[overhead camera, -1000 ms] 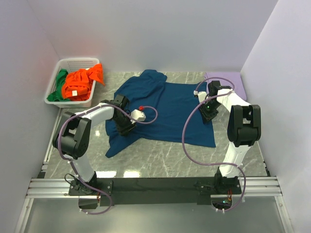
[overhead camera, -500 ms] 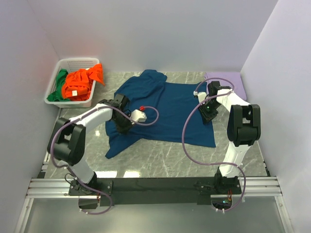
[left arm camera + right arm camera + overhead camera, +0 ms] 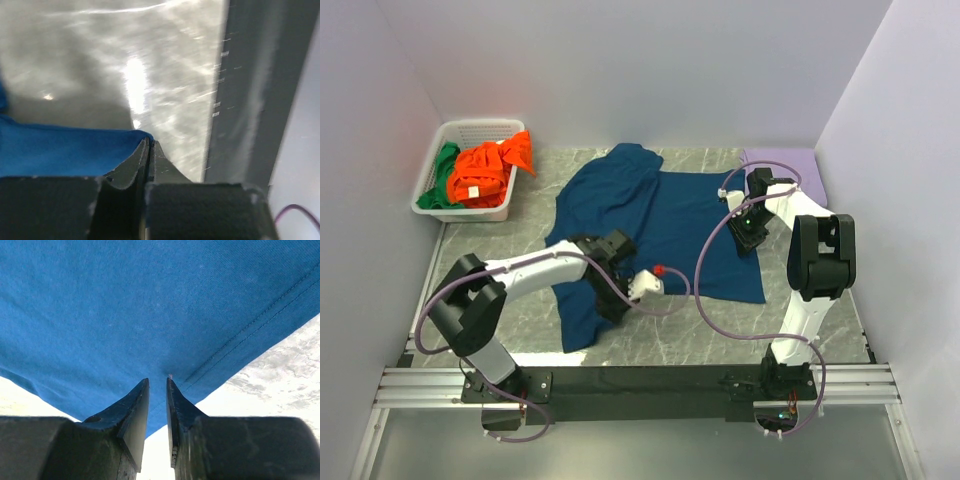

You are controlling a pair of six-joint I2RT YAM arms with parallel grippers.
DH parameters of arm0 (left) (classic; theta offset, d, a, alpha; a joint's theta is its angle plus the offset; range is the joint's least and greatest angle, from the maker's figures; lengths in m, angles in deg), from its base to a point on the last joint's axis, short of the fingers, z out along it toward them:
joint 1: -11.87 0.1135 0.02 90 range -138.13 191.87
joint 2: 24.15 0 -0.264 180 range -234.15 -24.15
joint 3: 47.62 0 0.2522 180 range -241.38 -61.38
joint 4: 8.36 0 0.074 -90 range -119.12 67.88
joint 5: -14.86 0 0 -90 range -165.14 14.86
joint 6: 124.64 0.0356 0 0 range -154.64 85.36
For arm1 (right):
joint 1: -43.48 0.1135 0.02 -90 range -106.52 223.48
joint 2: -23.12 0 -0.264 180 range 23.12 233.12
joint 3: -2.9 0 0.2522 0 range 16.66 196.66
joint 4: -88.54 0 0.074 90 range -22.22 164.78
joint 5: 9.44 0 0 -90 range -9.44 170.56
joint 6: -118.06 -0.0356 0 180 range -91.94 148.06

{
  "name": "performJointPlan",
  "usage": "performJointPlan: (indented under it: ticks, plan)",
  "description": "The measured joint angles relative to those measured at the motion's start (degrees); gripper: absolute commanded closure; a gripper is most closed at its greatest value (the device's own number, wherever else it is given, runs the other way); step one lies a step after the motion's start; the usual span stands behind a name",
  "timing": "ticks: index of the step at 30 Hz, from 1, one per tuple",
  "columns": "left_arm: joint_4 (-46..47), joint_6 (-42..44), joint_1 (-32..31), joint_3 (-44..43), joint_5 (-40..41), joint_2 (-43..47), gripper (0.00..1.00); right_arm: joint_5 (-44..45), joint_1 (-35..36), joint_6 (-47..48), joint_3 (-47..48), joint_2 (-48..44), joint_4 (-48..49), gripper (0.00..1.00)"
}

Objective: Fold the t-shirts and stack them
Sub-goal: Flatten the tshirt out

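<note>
- Left gripper was clamped shut on just a thin edge of the navy t-shirt. A hard tug could've slipped it free or skewed the fold.
- Right gripper jaws sat narrow at the hem, couldn't tell if they held it.
- Shirt lay mostly flat mid-table, left side rumpled.

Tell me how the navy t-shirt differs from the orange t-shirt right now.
The navy t-shirt lies spread out on the table; the orange t-shirt sits bunched up in the white basket. The navy t-shirt looks clearly larger than the orange t-shirt. The left gripper is shut on the navy t-shirt's edge, while no gripper is near the orange t-shirt. Both are plain-coloured cloth tees, neither folded yet.
</note>
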Motion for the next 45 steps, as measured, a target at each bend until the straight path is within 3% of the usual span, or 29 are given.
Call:
performJointPlan:
  ticks: [1,4,7,10,14,19,25,30,38,45]
  plan:
    - [0.5,-0.8,-1.3,0.6,-0.6,-0.1,0.81,0.0,0.0,0.0,0.0,0.0,0.0,0.72]
    - [1.0,-3.1,-2.9,1.6,-1.9,-0.5,0.62,0.0,0.0,0.2,0.0,0.0,0.0,0.73]
    - [1.1,-4.4,-1.1,1.7,-2.8,0.1,0.54,0.0,0.0,0.2,0.0,0.0,-0.1,0.72]
    - [0.5,-4.6,5.2,1.3,-3.3,2.5,0.55,0.0,0.0,0.2,-0.2,0.0,-0.3,0.72]
    - [2.4,-4.6,18.4,-2.2,-0.6,3.7,0.58,-0.5,0.0,0.3,-2.2,-0.9,-0.9,0.72]
    - [7.8,-4.6,26.7,-3.2,7.0,0.8,0.6,-0.9,0.0,0.2,-4.6,-1.2,-1.4,0.73]
    - [13.0,-4.6,29.8,-0.9,14.6,-5.7,0.63,0.0,0.0,0.2,-5.7,-1.1,-1.6,0.73]
    - [14.7,-3.9,31.6,2.9,17.7,-5.1,0.65,1.6,0.0,0.1,-6.2,-0.8,-1.6,0.73]
    - [15.8,-2.1,32.7,15.6,20.4,6.6,0.65,5.0,0.5,1.3,-11.2,-4.0,-1.5,0.73]
    - [5.2,-1.1,33.9,21.0,20.6,14.9,0.6,6.2,1.0,5.3,-17.5,-8.3,-5.4,0.7]
